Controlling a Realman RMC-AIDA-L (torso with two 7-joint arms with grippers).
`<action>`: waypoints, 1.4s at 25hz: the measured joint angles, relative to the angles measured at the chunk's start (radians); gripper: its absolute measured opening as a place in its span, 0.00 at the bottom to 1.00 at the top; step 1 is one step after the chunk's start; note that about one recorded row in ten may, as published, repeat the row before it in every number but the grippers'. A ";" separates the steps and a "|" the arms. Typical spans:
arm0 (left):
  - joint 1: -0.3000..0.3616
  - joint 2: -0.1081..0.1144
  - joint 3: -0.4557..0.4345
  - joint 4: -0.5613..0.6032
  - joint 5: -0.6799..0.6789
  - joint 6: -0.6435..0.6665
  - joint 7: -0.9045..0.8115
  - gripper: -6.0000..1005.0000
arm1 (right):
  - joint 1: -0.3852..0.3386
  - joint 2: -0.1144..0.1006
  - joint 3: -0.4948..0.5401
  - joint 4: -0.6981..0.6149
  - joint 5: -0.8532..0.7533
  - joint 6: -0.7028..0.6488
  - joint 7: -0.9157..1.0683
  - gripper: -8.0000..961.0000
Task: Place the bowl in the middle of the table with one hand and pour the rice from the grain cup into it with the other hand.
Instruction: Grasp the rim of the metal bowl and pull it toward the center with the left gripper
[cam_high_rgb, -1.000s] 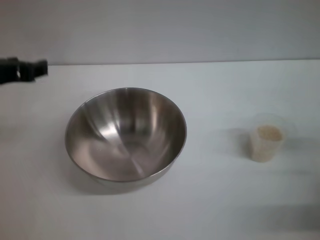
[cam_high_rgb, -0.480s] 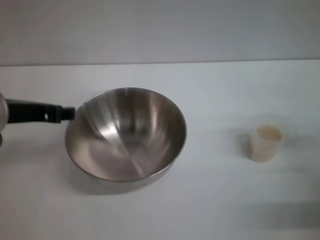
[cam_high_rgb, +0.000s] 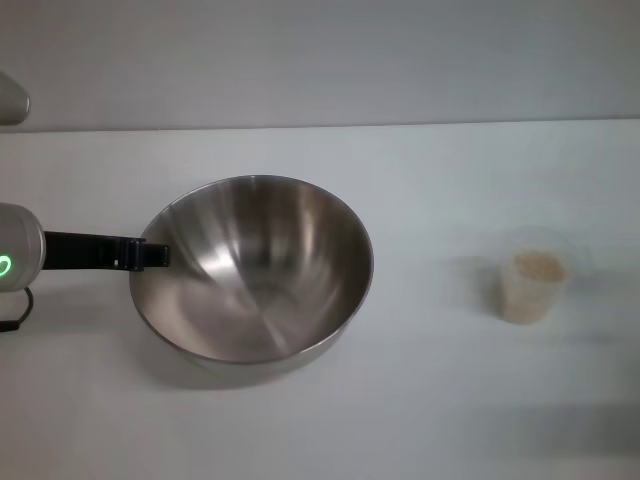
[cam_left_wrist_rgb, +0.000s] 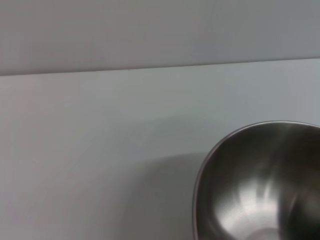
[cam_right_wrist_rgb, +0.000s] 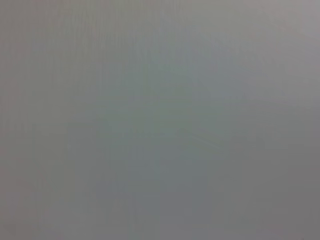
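The large steel bowl (cam_high_rgb: 250, 265) sits left of the table's (cam_high_rgb: 430, 180) middle, empty and shiny inside. My left gripper (cam_high_rgb: 155, 253) reaches in from the left edge, its black tip right at the bowl's left rim. The left wrist view shows part of the bowl (cam_left_wrist_rgb: 260, 185) close by on the white top. The clear grain cup (cam_high_rgb: 533, 285) stands upright at the right, holding cream-coloured rice (cam_high_rgb: 538, 268). My right gripper is out of view; its wrist view shows only a plain grey surface.
The table's far edge meets a grey wall (cam_high_rgb: 320, 60) at the back. A white part of the left arm (cam_high_rgb: 10, 98) shows at the upper left edge. Bare tabletop lies between the bowl and the cup.
My left gripper has come down from the far left corner and moved right, up to the bowl's left rim. The bowl and the cup have not moved.
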 joint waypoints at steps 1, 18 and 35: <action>-0.001 -0.001 0.000 0.009 0.000 0.009 0.001 0.55 | 0.000 0.000 0.000 0.000 0.000 0.000 0.000 0.64; -0.025 0.002 0.001 0.126 0.008 0.090 0.009 0.52 | -0.006 0.000 0.000 0.000 0.000 -0.002 0.000 0.64; -0.048 0.002 0.024 0.179 0.009 0.113 0.020 0.45 | -0.005 0.000 0.000 0.000 0.000 -0.006 0.000 0.64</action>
